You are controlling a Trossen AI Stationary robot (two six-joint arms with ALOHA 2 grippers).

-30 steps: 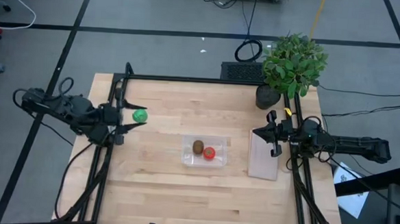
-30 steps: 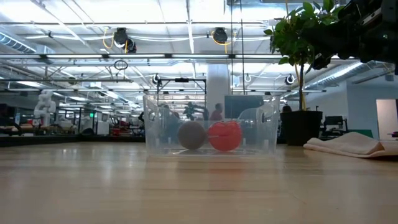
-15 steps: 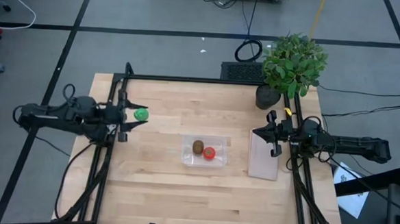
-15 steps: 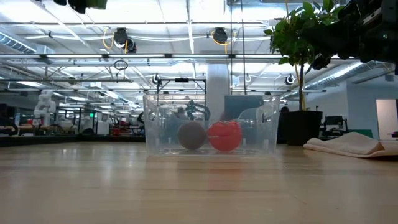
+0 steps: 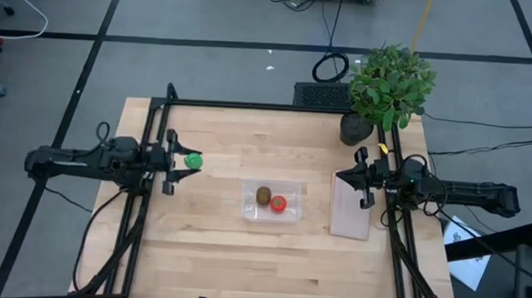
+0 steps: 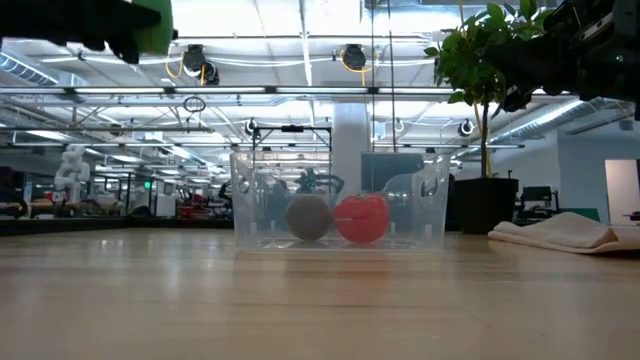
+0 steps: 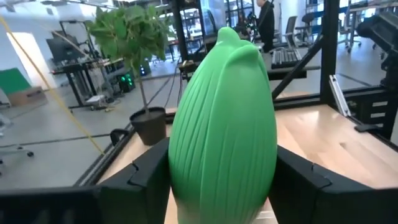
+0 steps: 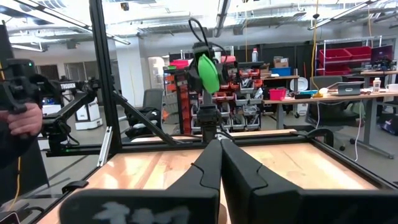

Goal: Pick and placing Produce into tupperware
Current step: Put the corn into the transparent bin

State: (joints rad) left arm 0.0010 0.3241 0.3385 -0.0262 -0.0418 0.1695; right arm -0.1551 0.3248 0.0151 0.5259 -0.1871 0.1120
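The bright green oblong ribbed plastic piece sits clamped between the two dark fingers of the left gripper, lifted clear of the pale wooden table near its left edge. In the left wrist view its long axis stands upright across the fingers, the narrower pointed tip up and the broad rounded end down; fine lengthwise grooves run down its smooth skin. From above it shows only as a small green blob, so its tilt to the table is hard to judge there. In the low view just a green corner of it is seen, the rest cut off at the picture's upper edge.

The small clear shallow rectangular plastic container with rounded corners sits mid-table, well apart from the held piece. Inside it lie the brown round fuzzy-looking ball and the small glossy red ball, side by side.

The right gripper waits over the flat whitish panel at the table's right side, fingers pressed together with nothing between them.
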